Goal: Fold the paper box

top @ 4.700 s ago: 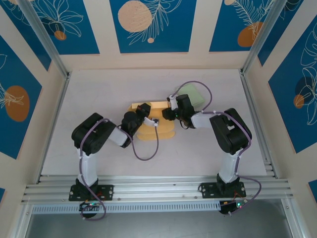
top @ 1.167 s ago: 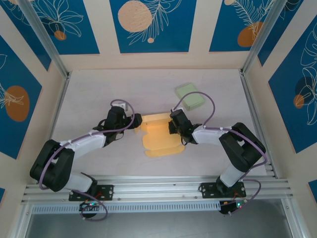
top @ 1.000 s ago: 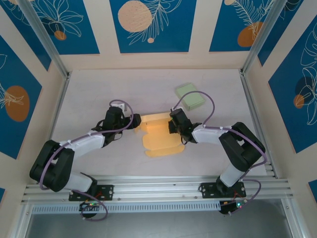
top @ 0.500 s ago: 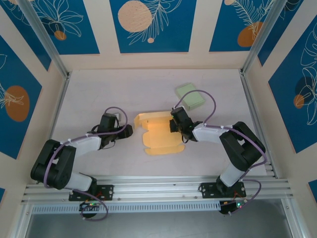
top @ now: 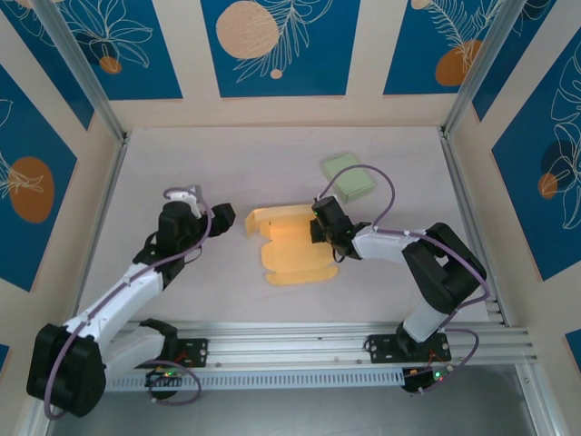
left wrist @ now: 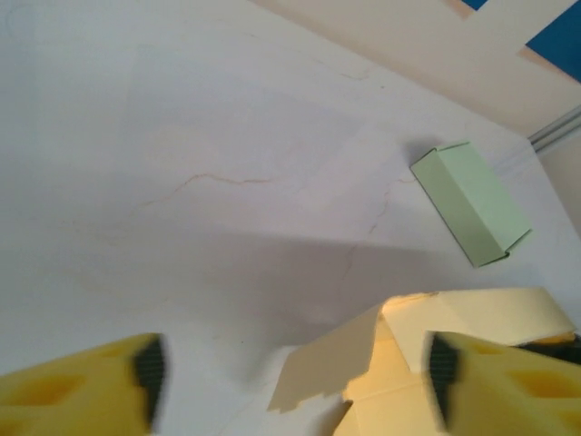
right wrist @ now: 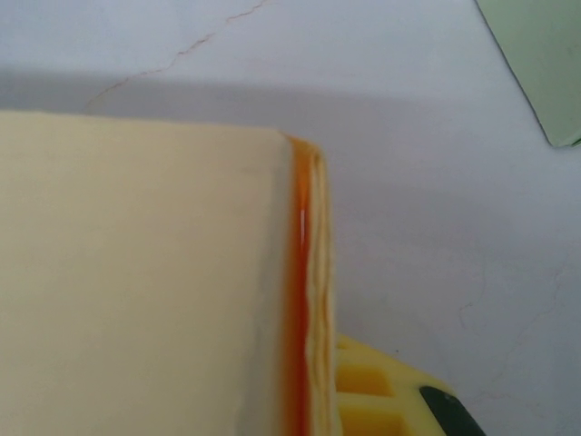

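The yellow paper box (top: 290, 247) lies partly folded in the middle of the table, its back and left flaps standing up. My right gripper (top: 315, 229) is shut on its right wall; in the right wrist view that wall's edge (right wrist: 304, 291) runs down between the jaws, with one yellow finger (right wrist: 390, 391) showing beside it. My left gripper (top: 221, 221) hovers open to the left of the box, apart from it. In the left wrist view its fingers (left wrist: 82, 386) stand wide, and the box's left flap (left wrist: 327, 363) rises between and beyond them, untouched.
A pale green closed box (top: 350, 176) lies at the back right, also seen as the green box (left wrist: 472, 204) in the left wrist view and at the corner (right wrist: 536, 54) of the right wrist view. Metal frame rails border the white table (top: 182, 163).
My left gripper has let go of the box's left side, pulled back to the left and opened wider. The left flap now stands free. The right gripper has closed on the right wall.
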You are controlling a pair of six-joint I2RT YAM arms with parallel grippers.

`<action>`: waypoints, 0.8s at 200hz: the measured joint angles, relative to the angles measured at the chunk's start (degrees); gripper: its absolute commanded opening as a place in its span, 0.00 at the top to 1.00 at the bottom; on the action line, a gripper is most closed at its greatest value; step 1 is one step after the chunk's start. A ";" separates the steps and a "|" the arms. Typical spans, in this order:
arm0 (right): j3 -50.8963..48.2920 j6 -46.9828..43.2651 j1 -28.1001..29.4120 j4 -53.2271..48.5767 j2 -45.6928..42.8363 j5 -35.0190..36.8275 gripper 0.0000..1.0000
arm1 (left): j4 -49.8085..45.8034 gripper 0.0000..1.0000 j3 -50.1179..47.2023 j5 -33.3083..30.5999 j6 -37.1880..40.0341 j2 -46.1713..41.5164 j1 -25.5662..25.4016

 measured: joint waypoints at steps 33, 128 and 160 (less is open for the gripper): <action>0.00 0.00 0.22 0.04 0.04 0.00 1.00 | -0.15 0.15 4.46 0.24 0.70 9.22 -1.90; 0.24 0.02 0.44 1.03 0.74 0.20 1.00 | 1.25 0.18 7.56 0.13 2.71 24.22 -7.89; 0.24 0.26 0.57 1.18 0.85 0.20 1.00 | 3.32 0.49 9.05 -0.13 1.42 26.84 -9.11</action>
